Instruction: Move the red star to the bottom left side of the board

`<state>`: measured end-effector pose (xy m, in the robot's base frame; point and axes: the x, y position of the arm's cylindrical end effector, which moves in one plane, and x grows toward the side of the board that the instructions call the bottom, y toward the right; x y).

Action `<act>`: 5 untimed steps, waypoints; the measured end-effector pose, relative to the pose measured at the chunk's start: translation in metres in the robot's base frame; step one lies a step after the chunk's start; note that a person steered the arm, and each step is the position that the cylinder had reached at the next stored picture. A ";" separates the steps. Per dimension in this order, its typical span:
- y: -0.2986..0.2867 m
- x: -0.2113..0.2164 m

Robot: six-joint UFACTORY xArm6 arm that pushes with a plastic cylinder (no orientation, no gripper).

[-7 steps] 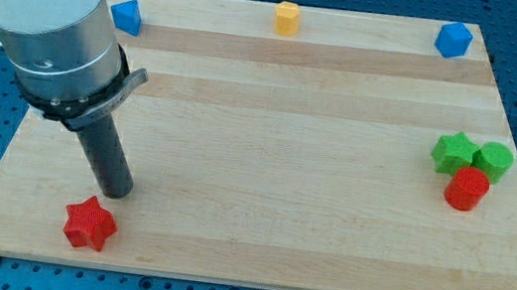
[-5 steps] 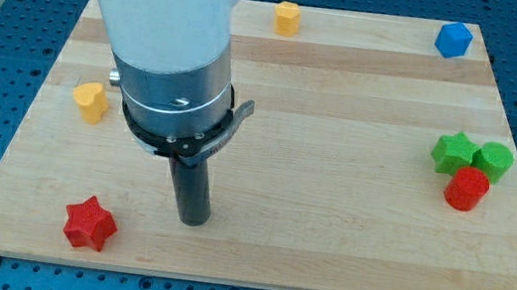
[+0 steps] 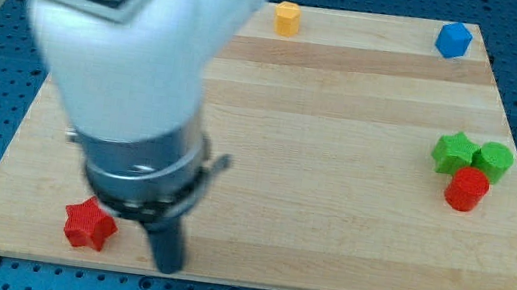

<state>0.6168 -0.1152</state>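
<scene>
The red star (image 3: 88,225) lies on the wooden board (image 3: 335,175) near its bottom left corner. My tip (image 3: 165,266) is at the board's bottom edge, to the right of the red star and a short gap from it, not touching. The arm's white and grey body covers much of the board's left half.
A yellow block (image 3: 286,17) sits at the top middle and a blue block (image 3: 454,39) at the top right. A green star (image 3: 455,152), a green block (image 3: 494,160) and a red cylinder (image 3: 467,189) cluster at the right edge.
My tip swung from beside the red star out to the right, then down towards the bottom edge. The arm now hides the yellow and blue blocks at the left. The red star has not moved.
</scene>
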 end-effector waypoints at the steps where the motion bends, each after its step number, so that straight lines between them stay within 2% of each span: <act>1: -0.055 0.000; 3: -0.061 -0.004; 4: -0.096 -0.013; 5: -0.082 -0.012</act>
